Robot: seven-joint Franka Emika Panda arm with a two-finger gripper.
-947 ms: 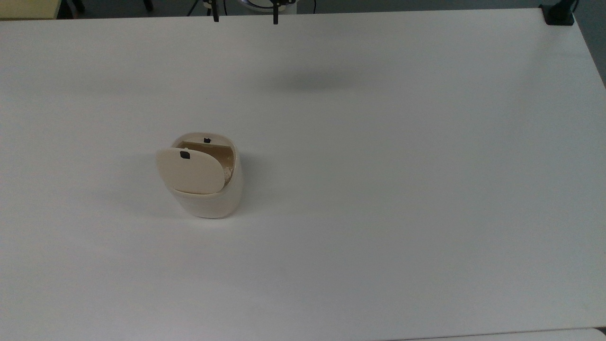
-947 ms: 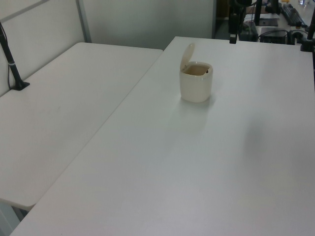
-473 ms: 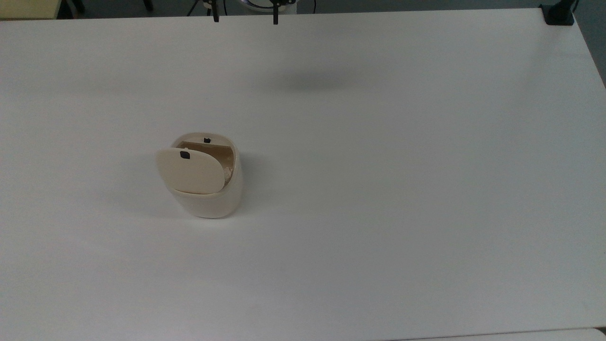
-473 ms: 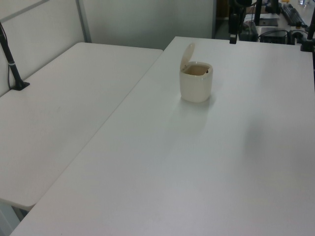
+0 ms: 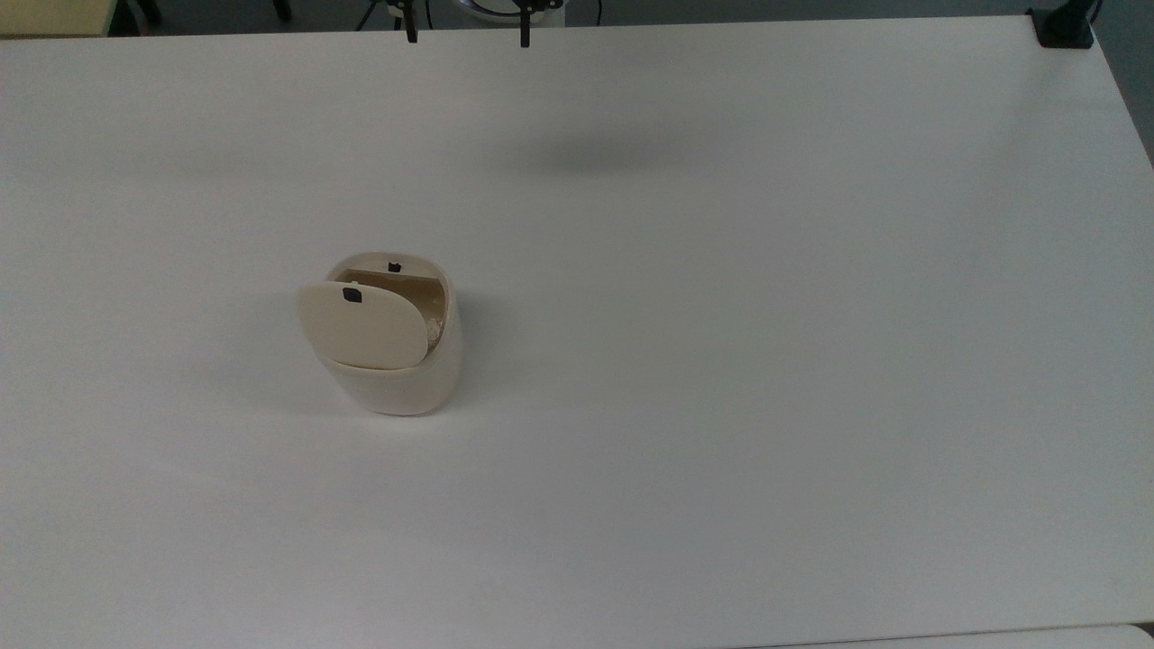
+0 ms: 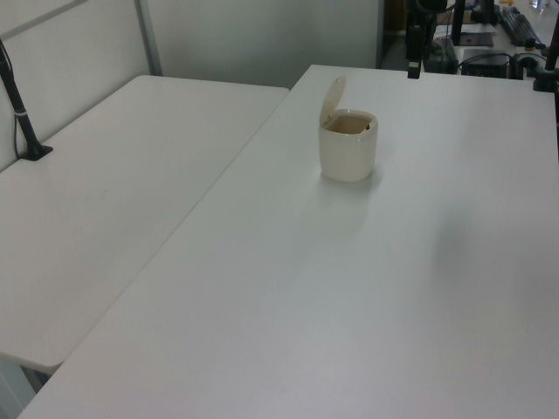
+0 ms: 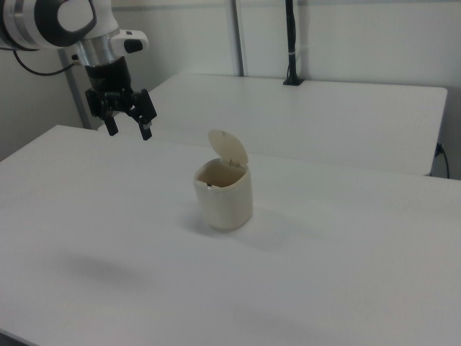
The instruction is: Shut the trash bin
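- A small cream trash bin (image 5: 397,374) stood upright on a white table (image 5: 766,361), left of centre in the top view.
- Its flap lid (image 7: 228,148) stood raised on its hinge, showing a tan interior and a small black latch (image 5: 352,295).
- The gripper (image 7: 128,127) hung in the air, well apart from the bin, on the right view's left, fingers spread and holding nothing.

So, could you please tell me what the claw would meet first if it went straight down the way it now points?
Probably the bare table. The open claw hangs pointing down, well off from the bin; depth is uncertain.
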